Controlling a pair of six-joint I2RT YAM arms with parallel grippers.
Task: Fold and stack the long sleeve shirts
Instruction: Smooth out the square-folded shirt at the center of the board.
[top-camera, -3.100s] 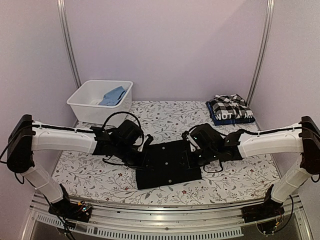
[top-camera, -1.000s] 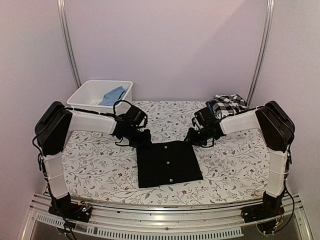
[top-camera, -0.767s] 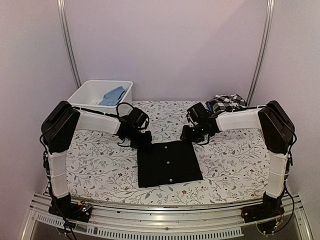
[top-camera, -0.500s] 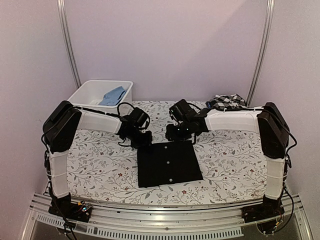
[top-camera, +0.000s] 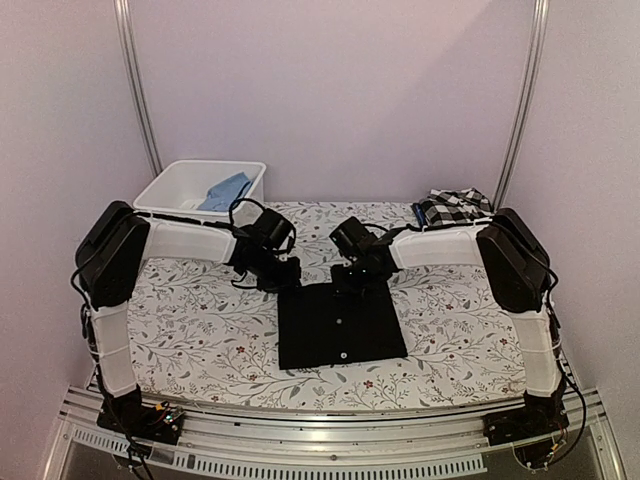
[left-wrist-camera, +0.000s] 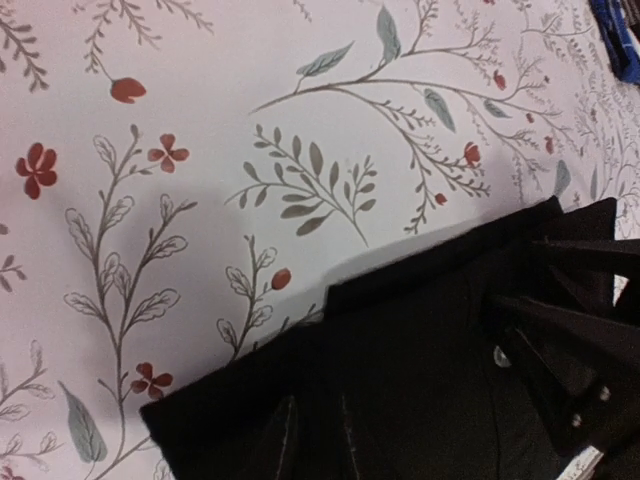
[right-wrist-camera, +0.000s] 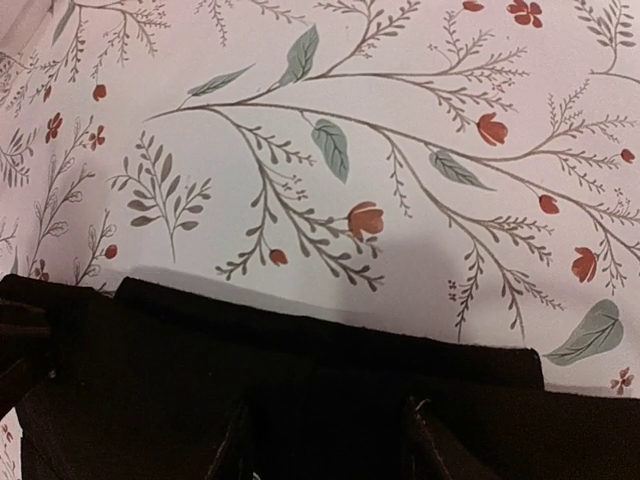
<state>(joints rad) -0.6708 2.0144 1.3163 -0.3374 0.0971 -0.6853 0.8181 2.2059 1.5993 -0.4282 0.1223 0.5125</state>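
The black shirt (top-camera: 342, 325) lies folded square mid-worktop (top-camera: 190, 320), buttons up, with both arms at its far edge! The left fingers (top-camera: 286, 278) sit nearly together, seemingly pinching the far-left corner, though black on black blurs it. The right fingers (top-camera: 360, 276) stand apart over the edge's middle, likely readying a lift toward the checked shirt (top-camera: 455, 208) far right

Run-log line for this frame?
black shirt: folded, centre | left gripper: far-left corner, grip unclear | right gripper: open over far edge | checked shirt: far right
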